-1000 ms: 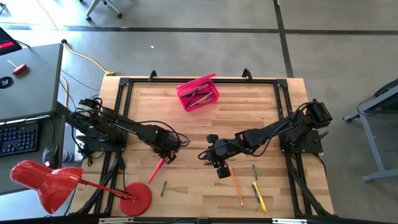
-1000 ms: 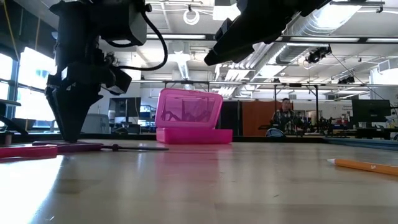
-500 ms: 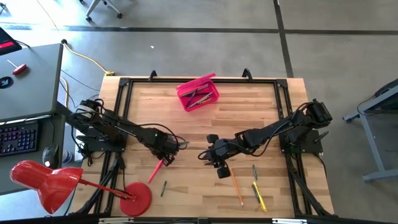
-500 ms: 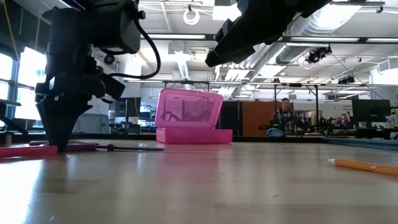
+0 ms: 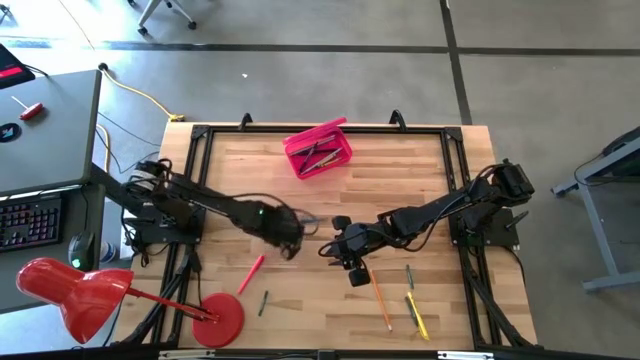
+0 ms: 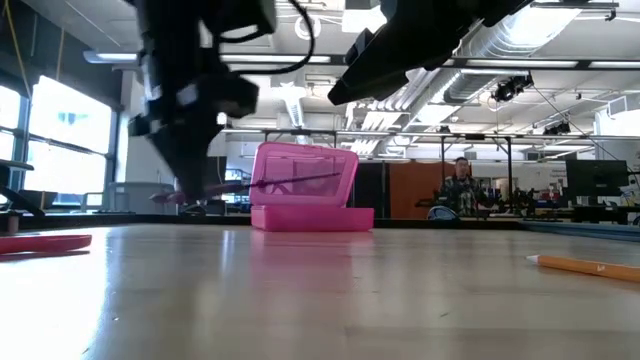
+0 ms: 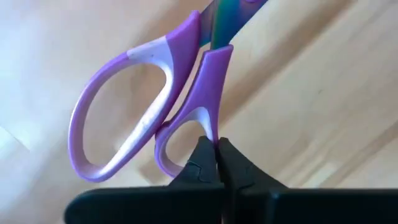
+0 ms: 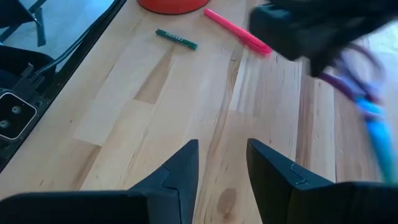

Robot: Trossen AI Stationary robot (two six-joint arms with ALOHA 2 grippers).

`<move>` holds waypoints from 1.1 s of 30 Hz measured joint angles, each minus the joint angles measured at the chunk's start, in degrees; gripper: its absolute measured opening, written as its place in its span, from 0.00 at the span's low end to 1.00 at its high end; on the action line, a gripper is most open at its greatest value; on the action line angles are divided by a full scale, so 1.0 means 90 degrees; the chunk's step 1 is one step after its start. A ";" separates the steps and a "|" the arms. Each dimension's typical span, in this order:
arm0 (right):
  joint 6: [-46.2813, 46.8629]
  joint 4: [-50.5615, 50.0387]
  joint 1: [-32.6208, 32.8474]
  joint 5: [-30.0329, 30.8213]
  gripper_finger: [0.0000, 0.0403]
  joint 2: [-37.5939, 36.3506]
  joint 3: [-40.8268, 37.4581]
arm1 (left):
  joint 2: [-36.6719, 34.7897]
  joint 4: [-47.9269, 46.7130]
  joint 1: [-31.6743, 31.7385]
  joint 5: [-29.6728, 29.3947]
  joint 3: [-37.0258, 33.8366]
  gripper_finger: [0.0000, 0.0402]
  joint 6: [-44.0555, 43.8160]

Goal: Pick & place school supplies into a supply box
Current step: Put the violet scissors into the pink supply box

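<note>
**Left gripper holding purple scissors above the counter**

The left gripper (image 5: pixel 290 238), near the centre of the wooden counter (image 5: pixel 420 180), is clamped on the smaller finger loop of the scissors (image 7: pixel 149 118). Their handles are purple with paler lilac inner rims, and the blade base shows an iridescent green-blue sheen. In the low view the scissors (image 6: pixel 250 186) hang level, clear of the surface.

The pink supply box (image 5: pixel 318 150) sits at 12 o'clock on the counter, lid up, with several pens inside.

A pink pen (image 5: pixel 250 272) and a small green pen (image 5: pixel 263 302) lie at 7 o'clock, beside the red lamp base (image 5: pixel 222 318). An orange pencil (image 5: pixel 380 296), a yellow pen (image 5: pixel 416 315) and a green pencil (image 5: pixel 408 274) lie at 5 o'clock.

The right gripper (image 5: pixel 352 268), fingers narrowly parted and empty, hovers just right of centre.
</note>
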 joint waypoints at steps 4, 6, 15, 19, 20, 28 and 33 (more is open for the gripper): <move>-0.0002 -0.0001 0.0002 -0.0001 0.28 0.0000 0.0001 | 0.0012 -0.0047 0.0510 -0.0359 0.0807 0.04 0.0077; 0.0159 -0.0035 0.0000 -0.0040 0.28 0.0000 0.0001 | -0.0007 -0.0063 0.0878 -0.0305 0.1085 0.06 0.0169; 0.1145 -0.1792 0.0002 -0.0581 0.28 0.0000 0.0006 | 0.0138 0.0548 0.2449 0.0011 0.1287 0.03 0.0835; 0.1523 -0.2672 0.0002 -0.0263 0.28 0.0000 0.0006 | 0.0396 0.1313 0.2969 0.0576 0.1287 0.05 0.1424; 0.1556 -0.2867 0.0000 -0.0207 0.28 0.0000 0.0006 | 0.0480 0.1481 0.3081 0.0762 0.1297 0.06 0.1528; 0.1532 -0.3381 0.0000 0.0273 0.28 -0.0122 0.0004 | 0.1027 0.1790 0.3707 0.0891 0.1286 0.08 0.1721; 0.1284 -0.3373 0.0002 0.0318 0.28 -0.0177 0.0004 | 0.1105 0.2149 0.3903 0.0847 0.1289 0.07 0.1777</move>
